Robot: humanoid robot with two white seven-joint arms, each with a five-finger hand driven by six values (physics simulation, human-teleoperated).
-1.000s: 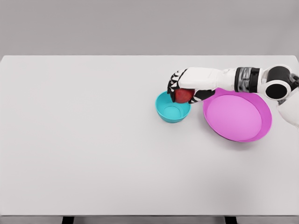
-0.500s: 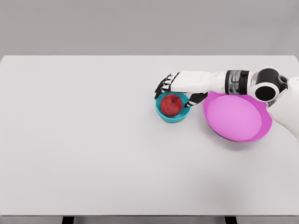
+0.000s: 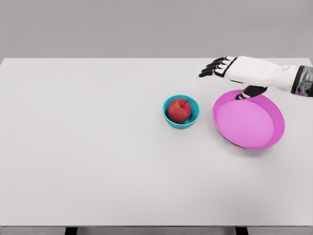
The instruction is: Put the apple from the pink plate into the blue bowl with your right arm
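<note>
Item one, the apple [image 3: 179, 110]: you are looking at it sitting inside the blue bowl [image 3: 192, 118], red with its stem up, where a second ago it was being held over the rim and half a second ago it was already lying in the bowl with the palm just above it. Item two, the right hand [image 3: 234, 70]: it is now hanging over the far edge of the pink plate [image 3: 247, 122], well apart from the bowl, its dark fingers [image 3: 211, 68] stretched out flat and relaxed with the thumb dropped below, holding nothing; you are watching it withdraw toward the right edge of the table [image 3: 88, 147], having let go and lifted away. Item three, the pink plate: it is lying bare to the right of the bowl, near it but not touching, unmoved across the three moments. Item four, the left arm: it is not showing anywhere in the head view. Reading for you: the transfer is looking complete, since the fruit is resting in its target and nothing is touching it; what is remaining is, by judgement, only the retreat of the arm, and the one thing worth your watching is that the forearm is clearing the plate's rim as it is going back.
</note>
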